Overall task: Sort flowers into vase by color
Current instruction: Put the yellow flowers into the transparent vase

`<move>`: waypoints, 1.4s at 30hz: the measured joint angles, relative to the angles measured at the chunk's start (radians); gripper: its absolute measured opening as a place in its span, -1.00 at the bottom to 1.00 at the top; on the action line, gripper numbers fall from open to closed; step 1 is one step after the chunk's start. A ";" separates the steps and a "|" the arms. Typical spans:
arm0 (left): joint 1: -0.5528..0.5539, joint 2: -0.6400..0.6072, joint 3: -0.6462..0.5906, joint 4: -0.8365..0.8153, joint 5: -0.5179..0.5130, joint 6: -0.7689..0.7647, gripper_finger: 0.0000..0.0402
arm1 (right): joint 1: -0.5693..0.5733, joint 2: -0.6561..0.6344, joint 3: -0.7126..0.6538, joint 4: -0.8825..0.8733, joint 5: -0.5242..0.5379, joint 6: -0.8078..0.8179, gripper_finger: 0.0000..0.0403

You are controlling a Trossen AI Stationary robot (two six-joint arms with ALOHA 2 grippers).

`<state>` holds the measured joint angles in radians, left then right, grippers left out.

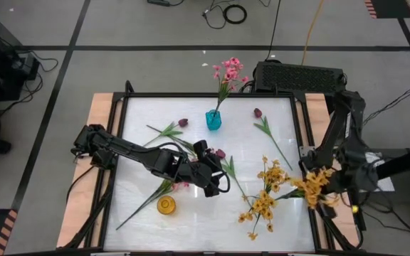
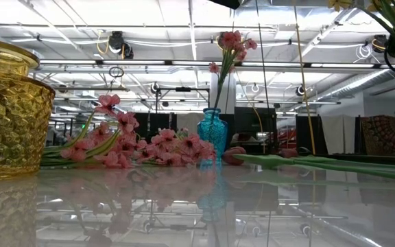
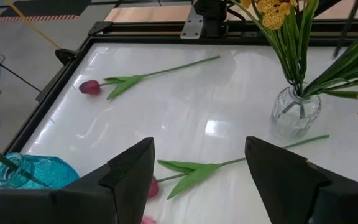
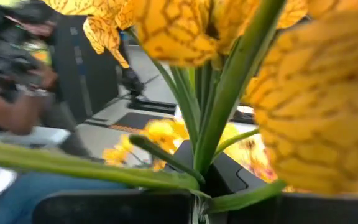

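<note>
A yellow blossom spray [image 1: 313, 186] is clamped in the closed right hand [image 1: 326, 190] at the worktop's [image 1: 191, 220] right edge, its green stem running up between the fingers in the right wrist view. More yellow sprays [image 1: 265, 195] stand in a clear glass vase [image 3: 296, 112] near it. A pink spray [image 1: 228, 73] stands in the blue vase [image 1: 213, 119] at the far edge. Another pink spray [image 2: 149, 147] lies beside the yellow vase [image 1: 166, 205]. The left hand [image 1: 216, 186] hovers open mid-worktop above a dark tulip [image 3: 185, 171], with more tulips [image 3: 126, 81] lying beyond

Open left gripper [image 3: 197, 168] hovers over a tulip [image 3: 185, 175] beside the clear vase [image 3: 296, 112].
</note>
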<state>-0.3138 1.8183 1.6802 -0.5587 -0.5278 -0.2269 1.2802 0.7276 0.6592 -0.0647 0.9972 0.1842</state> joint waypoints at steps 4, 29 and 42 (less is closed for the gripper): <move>0.009 0.000 0.000 0.005 0.000 0.005 0.29 | 0.006 0.000 -0.078 0.108 0.060 0.003 -0.97; 0.031 0.001 0.000 0.005 0.000 0.004 0.29 | 0.004 0.148 -0.116 0.076 0.165 0.157 -0.97; 0.031 0.001 0.000 0.019 0.000 0.005 0.29 | -0.026 0.244 -0.116 0.070 0.235 0.255 -0.72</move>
<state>-0.2825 1.8191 1.6798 -0.5400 -0.5282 -0.2214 1.2538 0.9717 0.5430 0.0055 1.2321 0.4391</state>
